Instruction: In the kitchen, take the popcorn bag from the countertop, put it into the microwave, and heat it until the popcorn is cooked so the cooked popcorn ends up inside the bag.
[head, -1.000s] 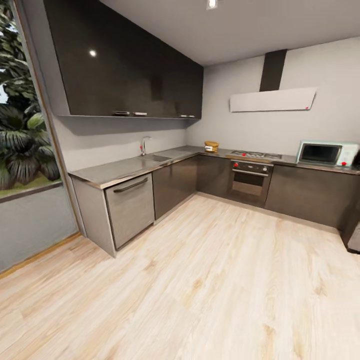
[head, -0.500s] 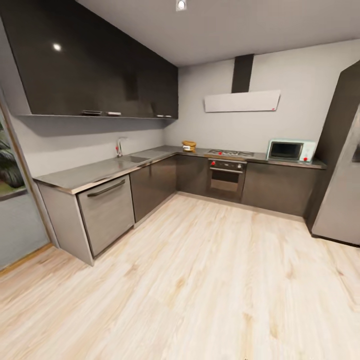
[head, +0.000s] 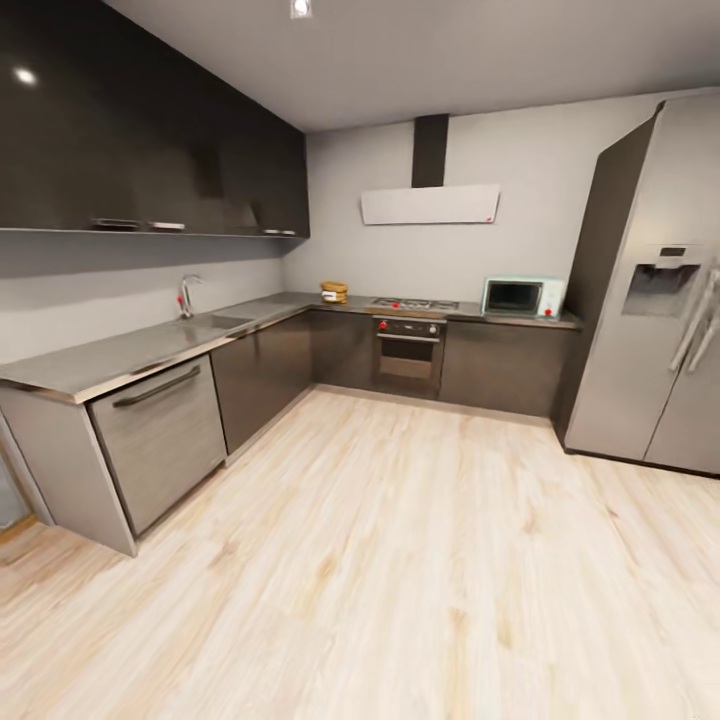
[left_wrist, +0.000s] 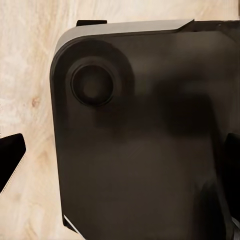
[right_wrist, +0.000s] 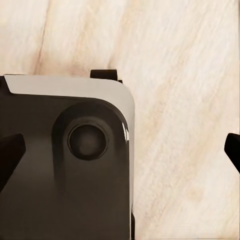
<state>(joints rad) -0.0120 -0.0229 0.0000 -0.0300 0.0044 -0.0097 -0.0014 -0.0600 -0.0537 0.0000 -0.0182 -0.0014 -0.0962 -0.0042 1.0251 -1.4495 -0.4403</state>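
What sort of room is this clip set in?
A home kitchen, rendered in simulation: an L-shaped countertop with a sink tap, a built-in oven under a hob, a microwave, and a tall steel fridge.

The room is bright. A ceiling lamp (head: 300, 8) shines and glints on the shiny dark cupboards (head: 24, 76). Edges look stretched.

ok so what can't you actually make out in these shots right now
- Small orange-brown popcorn bag on the grey steel countertop, head view: too small to read its label or see its contents.
- Pale mint-blue microwave, head view: too far away to tell the knob settings or what is behind the dark glass.
- Both wrist views: the fingertips are cut off by the edges, and the robot's dark base hides much of the floor.
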